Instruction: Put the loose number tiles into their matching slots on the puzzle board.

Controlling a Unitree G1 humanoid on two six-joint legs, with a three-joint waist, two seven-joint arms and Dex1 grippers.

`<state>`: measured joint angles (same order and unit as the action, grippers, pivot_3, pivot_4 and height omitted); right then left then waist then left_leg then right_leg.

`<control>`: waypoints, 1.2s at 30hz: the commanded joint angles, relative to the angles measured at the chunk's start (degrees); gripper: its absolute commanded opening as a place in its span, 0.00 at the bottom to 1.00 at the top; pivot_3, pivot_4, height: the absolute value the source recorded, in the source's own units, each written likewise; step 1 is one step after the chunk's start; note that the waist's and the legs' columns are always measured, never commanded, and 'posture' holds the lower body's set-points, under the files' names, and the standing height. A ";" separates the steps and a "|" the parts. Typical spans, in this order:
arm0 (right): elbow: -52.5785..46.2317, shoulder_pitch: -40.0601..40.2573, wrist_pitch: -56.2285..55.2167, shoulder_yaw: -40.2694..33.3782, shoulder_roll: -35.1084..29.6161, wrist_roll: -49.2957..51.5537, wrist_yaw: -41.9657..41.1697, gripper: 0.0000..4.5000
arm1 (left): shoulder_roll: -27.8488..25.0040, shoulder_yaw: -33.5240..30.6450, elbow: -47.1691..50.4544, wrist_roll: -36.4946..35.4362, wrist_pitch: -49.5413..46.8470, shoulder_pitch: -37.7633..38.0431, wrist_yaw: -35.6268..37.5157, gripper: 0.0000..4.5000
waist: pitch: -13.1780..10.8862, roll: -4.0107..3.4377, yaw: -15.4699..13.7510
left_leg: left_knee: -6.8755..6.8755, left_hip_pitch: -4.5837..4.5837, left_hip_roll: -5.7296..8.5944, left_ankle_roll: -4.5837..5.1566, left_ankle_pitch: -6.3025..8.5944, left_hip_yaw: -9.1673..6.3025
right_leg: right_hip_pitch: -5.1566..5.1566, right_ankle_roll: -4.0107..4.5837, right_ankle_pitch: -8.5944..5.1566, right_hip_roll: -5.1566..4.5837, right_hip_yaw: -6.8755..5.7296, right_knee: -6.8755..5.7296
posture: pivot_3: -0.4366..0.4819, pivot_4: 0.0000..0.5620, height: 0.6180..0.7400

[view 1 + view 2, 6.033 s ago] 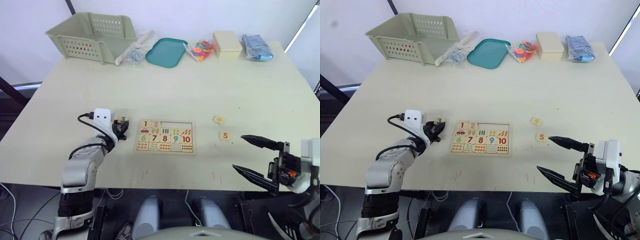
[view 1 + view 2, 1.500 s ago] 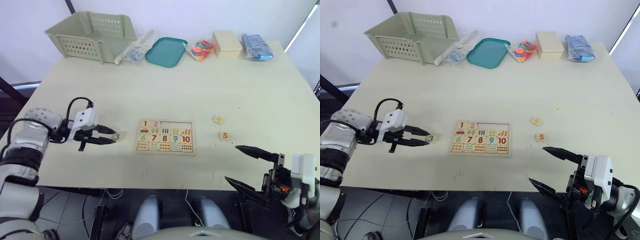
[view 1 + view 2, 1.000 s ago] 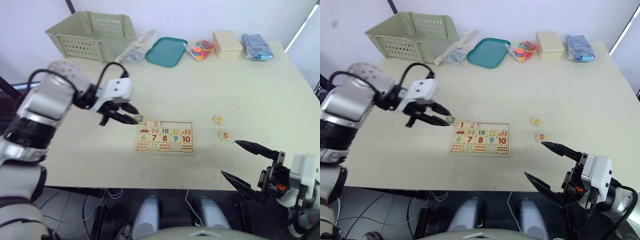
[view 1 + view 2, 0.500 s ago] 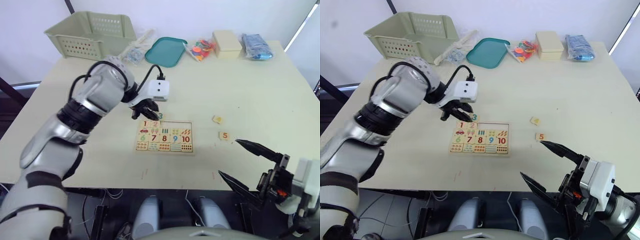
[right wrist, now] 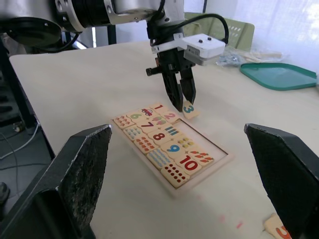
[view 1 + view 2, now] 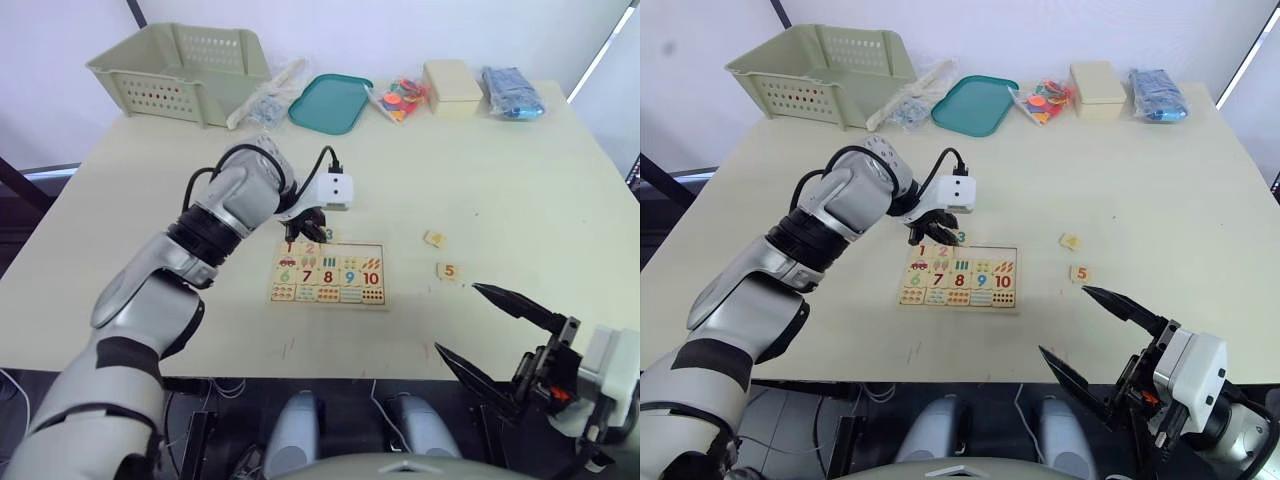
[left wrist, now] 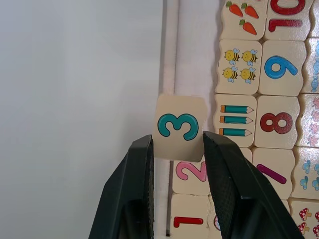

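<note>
The puzzle board [image 6: 386, 276] lies flat at the table's middle. Tiles 1 [image 6: 291, 248] and 2 [image 6: 311, 249] sit in its far row, and the slots [image 6: 358, 252] to their right are empty. My left gripper [image 6: 315, 232] is shut on the tile 3 [image 7: 179, 127] and holds it just above the board's far frame, beside the 2. A loose tile 5 [image 6: 449, 270] and another tile [image 6: 435, 239], its face unreadable, lie to the right of the board. My right gripper [image 6: 457, 318] hangs wide open by the near right table edge, holding nothing.
Along the far edge stand a green basket [image 6: 185, 65], a clear bag [image 6: 265, 100], a teal tray [image 6: 333, 103], a bag of colourful pieces [image 6: 397, 100], a cream box [image 6: 453, 87] and a blue packet [image 6: 513, 93].
My left arm has carried the tile 3 from the table left of the board up and rightward to the board's far edge. The right gripper stays open near the front edge.
</note>
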<state>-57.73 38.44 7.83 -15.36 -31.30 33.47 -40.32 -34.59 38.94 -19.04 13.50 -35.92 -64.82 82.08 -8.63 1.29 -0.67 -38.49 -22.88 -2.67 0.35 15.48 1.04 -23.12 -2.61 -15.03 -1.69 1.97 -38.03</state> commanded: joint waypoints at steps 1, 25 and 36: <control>-2.27 0.46 -1.97 0.83 -0.09 -0.38 0.87 1.00 | 0.18 -0.71 1.78 0.99 -0.89 0.32 -0.16 0.22 | 0.00 0.00 0.00 | 0.00 0.00 0.00 0.00 0.00 0.00 | 0.00 0.00 0.00 0.00 0.00 0.00 | 0.48 0.27 1.00; -2.27 1.28 -2.75 0.79 -0.26 -0.57 1.48 1.00 | 1.91 -0.69 1.90 2.23 -0.88 1.88 -1.50 0.22 | 0.00 0.00 -0.03 | 0.00 0.00 0.00 0.00 0.00 -0.01 | 0.00 0.00 0.00 0.00 0.00 0.00 | 0.48 0.27 1.00; -2.27 1.74 -3.19 0.56 -0.61 -0.43 1.76 1.00 | 2.17 -0.59 2.10 3.08 0.00 2.74 -1.57 0.22 | 0.00 0.00 -0.03 | 0.00 0.00 0.00 0.00 0.00 -0.01 | 0.00 0.00 0.00 0.00 0.00 0.00 | 0.48 0.27 1.00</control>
<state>-57.73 39.73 6.03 -13.99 -31.63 32.21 -38.80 -32.37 38.87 -18.21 15.94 -36.54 -61.83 80.72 -8.63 1.29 -0.70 -38.49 -22.89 -2.67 0.35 15.48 1.03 -23.12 -2.61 -15.03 -1.69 1.97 -38.03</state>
